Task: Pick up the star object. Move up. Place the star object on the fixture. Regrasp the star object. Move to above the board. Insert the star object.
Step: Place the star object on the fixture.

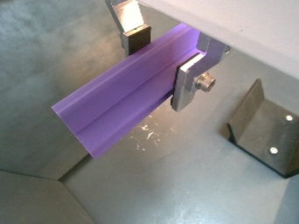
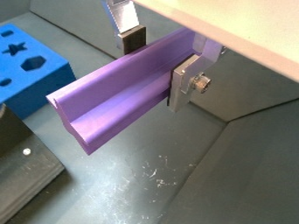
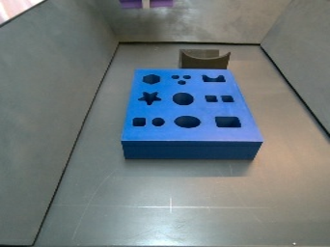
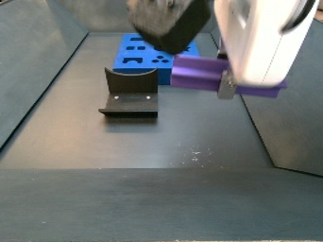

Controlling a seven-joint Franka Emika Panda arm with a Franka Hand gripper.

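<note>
The star object, a long purple peg, lies crosswise in my gripper, which is shut on it near its middle. Both wrist views show the silver fingers clamping its sides, and about half of its length sticks out on each side of them. It hangs in the air, clear of the floor. In a side view the star object and my gripper hover just right of the fixture. The blue board lies flat with its cut-outs empty, and the fixture stands behind it.
Grey walls close in the floor on all sides. In a wrist view the board's corner and the fixture lie below one end of the peg. A patch of white scratches marks the floor under the peg.
</note>
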